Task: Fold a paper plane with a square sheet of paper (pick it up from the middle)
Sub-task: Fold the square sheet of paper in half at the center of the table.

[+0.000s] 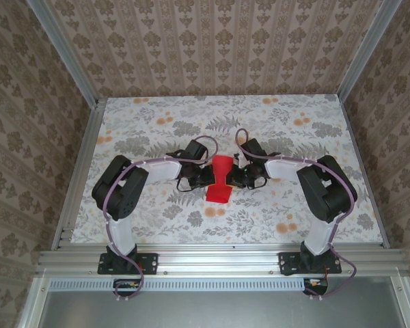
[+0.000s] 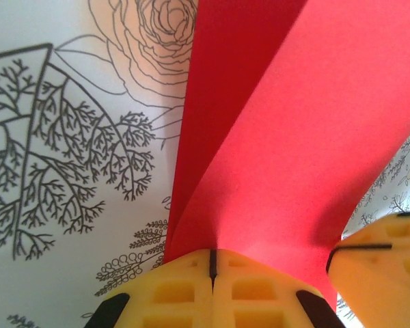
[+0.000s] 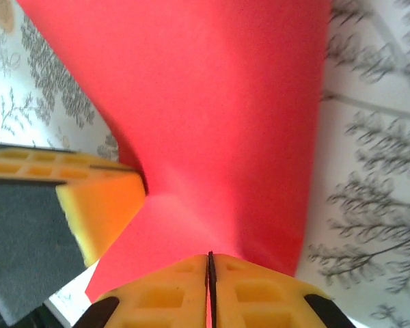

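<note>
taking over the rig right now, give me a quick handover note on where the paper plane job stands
Left gripper: shut on the square sheet of paper, at its middle.
Right gripper: part open at the same sheet, close beside the left one from the opposite side.
Sheet: over the middle of the table, drawn in to a narrow waist at the grip and flaring toward its far and near ends.
Done: the left arm has the sheet gripped at the middle; the left wrist view shows it bent along one long line.
Left: no pointed dart shape yet, so the plane's folds are yet to be made.
</note>
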Controlling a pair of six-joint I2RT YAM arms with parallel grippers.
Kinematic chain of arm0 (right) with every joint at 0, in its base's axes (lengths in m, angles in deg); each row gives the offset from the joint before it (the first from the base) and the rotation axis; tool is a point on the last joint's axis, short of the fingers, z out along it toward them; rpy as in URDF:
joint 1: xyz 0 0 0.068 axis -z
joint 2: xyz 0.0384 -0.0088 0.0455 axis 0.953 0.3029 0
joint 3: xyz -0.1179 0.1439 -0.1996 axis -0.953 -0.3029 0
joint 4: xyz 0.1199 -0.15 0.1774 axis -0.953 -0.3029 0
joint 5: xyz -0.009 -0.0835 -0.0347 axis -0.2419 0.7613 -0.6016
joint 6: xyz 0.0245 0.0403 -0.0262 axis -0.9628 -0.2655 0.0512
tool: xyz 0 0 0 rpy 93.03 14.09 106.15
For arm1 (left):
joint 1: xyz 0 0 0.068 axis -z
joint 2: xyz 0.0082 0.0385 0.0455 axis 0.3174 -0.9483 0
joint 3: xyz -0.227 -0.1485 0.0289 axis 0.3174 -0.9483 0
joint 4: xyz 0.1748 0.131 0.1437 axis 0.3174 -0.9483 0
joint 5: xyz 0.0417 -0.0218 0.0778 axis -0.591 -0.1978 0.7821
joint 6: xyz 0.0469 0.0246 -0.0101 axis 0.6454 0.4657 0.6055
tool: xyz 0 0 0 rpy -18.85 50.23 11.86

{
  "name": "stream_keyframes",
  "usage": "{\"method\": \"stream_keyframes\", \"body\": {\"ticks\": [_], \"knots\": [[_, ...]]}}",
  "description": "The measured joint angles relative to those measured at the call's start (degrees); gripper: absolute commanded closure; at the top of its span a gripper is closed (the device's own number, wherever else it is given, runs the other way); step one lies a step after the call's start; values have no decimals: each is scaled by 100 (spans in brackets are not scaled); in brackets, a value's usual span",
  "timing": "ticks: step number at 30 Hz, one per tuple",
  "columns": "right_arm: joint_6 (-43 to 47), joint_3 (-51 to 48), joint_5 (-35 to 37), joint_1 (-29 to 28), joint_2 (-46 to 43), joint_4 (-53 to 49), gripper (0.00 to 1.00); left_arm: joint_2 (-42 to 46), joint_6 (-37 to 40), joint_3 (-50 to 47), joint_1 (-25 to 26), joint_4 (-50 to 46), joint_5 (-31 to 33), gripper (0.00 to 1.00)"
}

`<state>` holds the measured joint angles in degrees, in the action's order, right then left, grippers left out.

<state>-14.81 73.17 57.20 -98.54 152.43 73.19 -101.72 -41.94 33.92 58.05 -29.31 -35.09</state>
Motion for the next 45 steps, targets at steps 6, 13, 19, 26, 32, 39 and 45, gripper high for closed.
{"method": "stream_keyframes", "body": {"ticks": [6, 13, 19, 26, 32, 39, 45], "knots": [[-63, -323, -116, -35, 37, 212, 89, -2, -2, 2, 24, 15, 42, 96], [-39, -328, -87, -98, -164, -11, 88, -2, -2, 2, 24, 20, 42, 96], [-140, -455, -118, -422, -400, 35, 87, -2, -4, 2, 42, 22, 68, 96], [-280, -850, -170, -496, -365, 234, 87, -7, -4, 0, 68, 72, 90, 96], [-284, -920, -151, -503, -516, 236, 86, -15, -4, -2, 79, 105, 90, 96], [-328, -1209, -155, -522, -647, 387, 86, -31, -7, 0, 98, 157, 98, 96], [-295, -1113, -109, -525, -680, 247, 86, -33, -4, 0, 98, 157, 98, 96]]}}
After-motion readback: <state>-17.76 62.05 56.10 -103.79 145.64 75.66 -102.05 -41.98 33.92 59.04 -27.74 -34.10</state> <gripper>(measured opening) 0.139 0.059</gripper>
